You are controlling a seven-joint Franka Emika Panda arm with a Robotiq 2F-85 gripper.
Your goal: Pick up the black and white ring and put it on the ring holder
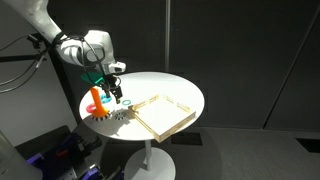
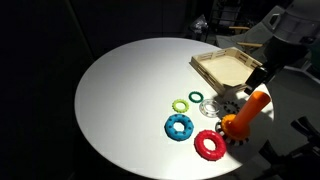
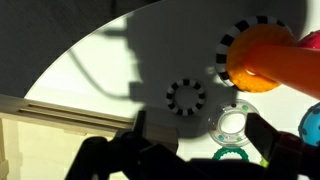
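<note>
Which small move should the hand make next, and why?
Probably lower the open hand toward the black and white ring, shifting slightly forward. In the wrist view the ring lies flat and untouched just ahead of the gap between the fingers; the ring holder and a clear ring sit close beside it, so the descent should stay straight.

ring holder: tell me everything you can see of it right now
The ring holder: fairly tall orange peg, plastic-looking, flat top, on a flat round base with a black-and-white blocked rim. A yellow-orange ring appears to sit at the bottom of the peg. It stands on the white table near the edge, by the red ring; contact there unclear. The open gripper is to one side of the peg, apparently not touching.
</note>
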